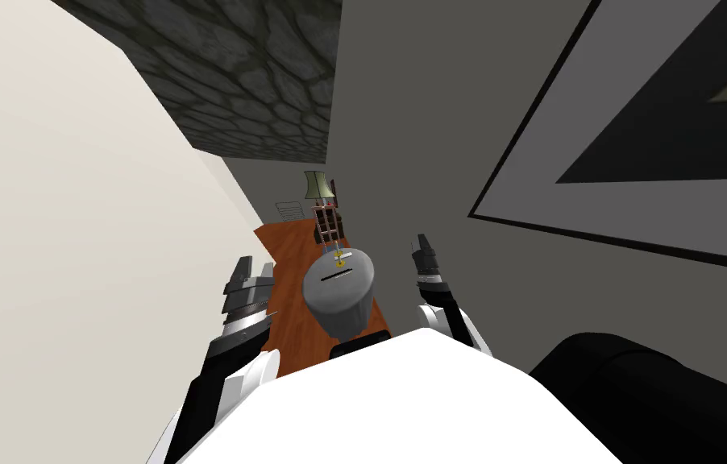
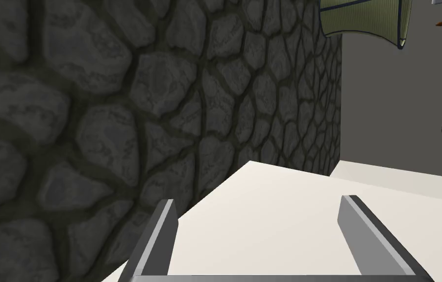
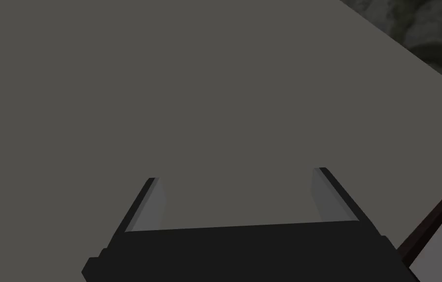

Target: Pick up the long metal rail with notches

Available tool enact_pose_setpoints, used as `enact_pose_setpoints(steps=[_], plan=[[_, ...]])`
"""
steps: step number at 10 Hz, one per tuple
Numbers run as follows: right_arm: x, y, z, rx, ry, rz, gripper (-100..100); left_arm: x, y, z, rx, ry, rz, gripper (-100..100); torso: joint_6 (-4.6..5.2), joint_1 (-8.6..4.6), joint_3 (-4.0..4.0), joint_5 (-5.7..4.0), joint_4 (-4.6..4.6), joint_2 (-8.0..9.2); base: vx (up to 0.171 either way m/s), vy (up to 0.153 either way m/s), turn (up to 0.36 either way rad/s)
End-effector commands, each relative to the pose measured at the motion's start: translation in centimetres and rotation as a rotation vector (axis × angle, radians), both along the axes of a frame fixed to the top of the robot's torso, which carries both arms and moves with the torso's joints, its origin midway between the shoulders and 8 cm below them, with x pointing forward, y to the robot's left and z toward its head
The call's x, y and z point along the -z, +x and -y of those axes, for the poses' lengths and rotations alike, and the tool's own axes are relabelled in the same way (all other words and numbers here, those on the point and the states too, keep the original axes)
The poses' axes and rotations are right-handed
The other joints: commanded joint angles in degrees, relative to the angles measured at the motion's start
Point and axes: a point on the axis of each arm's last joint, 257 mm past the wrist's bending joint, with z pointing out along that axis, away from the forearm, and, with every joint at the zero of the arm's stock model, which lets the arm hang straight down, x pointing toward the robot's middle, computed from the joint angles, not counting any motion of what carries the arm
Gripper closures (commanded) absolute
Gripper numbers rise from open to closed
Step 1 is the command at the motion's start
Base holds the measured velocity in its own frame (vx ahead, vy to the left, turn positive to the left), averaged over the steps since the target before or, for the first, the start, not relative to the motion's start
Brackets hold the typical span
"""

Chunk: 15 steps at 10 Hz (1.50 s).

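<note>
The wooden floor point(image 1: 293, 266) runs away from me as a narrow strip. The round grey table point(image 1: 340, 290), with a long thin dark piece on its upper face, stands on the floor at the end nearest to me. Towards the far side of its upper face there are small yellow pieces point(image 1: 340, 259). The long dark piece lies nearer to me than these, and I take it for the rail point(image 1: 334, 239). It is too small to show any notches, so I am not certain. Behind the table is a rack point(image 1: 326, 219), and a lamp point(image 1: 317, 184) with a green shade stands behind the table as well, close to the rack.

The left gripper point(image 2: 259, 199) is to the left of the table and the right gripper point(image 3: 236, 174) is to the right of it. Both have their fingers wide apart and hold nothing. Both point at walls and not at the table.

I think several things could go wrong from here:
- The rail lies on top of the table, so an arm that comes in too low could push the table or tip it.
- The rack and the lamp are well beyond the table, but a far too long reach could knock them.
- The rail seems thin and flat on the table, so the fingers may slide over it and close on nothing.
- If the grip is far from the middle, the long rail will probably tilt and slip out.
</note>
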Motion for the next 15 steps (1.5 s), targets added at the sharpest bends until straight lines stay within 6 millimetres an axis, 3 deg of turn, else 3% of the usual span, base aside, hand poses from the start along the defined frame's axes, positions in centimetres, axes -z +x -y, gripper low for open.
enact_pose_setpoints(steps=[1,4,7,8,9,10,11,12,15], plan=[[0.0,0.0,0.0,0.0,0.0,0.0,0,1.3,0.7,-0.6,0.008,0.007,-0.047,-100,0.0,0.0,0.0,0.0,0.0,0.0,-0.027,0.02,-0.15],[0.0,0.0,0.0,0.0,0.0,0.0,0,4.3,2.2,-2.5,0.004,-0.005,-0.15,-100,0.02,0.3,0.11,0.07,0.04,0.2,-0.056,0.067,-0.22],[0.0,0.0,0.0,0.0,0.0,0.0,0,8.4,3.6,-5.8,-0.021,-0.048,-0.276,-100,0.01,0.35,0.15,0.08,0.06,0.26,-0.07,0.076,-0.277],[0.0,0.0,0.0,0.0,0.0,0.0,0,8.8,3.7,-5.9,-0.023,-0.051,-0.291,-100,0.03,0.37,0.15,0.08,0.06,0.25,-0.043,0.065,-0.133],[0.0,0.0,0.0,0.0,0.0,0.0,0,10.4,4.1,-7.3,-0.037,-0.074,-0.341,-100,-0.01,0.32,0.09,0.08,0.04,0.15,-0.034,0.054,-0.207],[0.0,0.0,0.0,0.0,0.0,0.0,0,10.5,4.1,-7.4,-0.038,-0.075,-0.343,-100,0.02,0.29,0.06,0.07,0.02,0.11,-0.029,0.038,-0.107],[0.0,0.0,0.0,0.0,0.0,0.0,0,12.1,4.3,-8.9,-0.054,-0.1,-0.392,-100,-0.02,0.22,0.05,0.05,0.02,0.07,-0.041,0.035,-0.241],[0.0,0.0,0.0,0.0,0.0,0.0,0,12.3,4.4,-8.9,-0.055,-0.102,-0.397,-100,0.02,0.21,0.06,0.05,0.02,0.1,-0.037,0.038,-0.132],[0.0,0.0,0.0,0.0,0.0,0.0,0,15.8,4.6,-12.4,-0.096,-0.165,-0.495,-100,-0.03,0.24,0.05,0.06,0.02,0.09,-0.044,0.043,-0.215]])
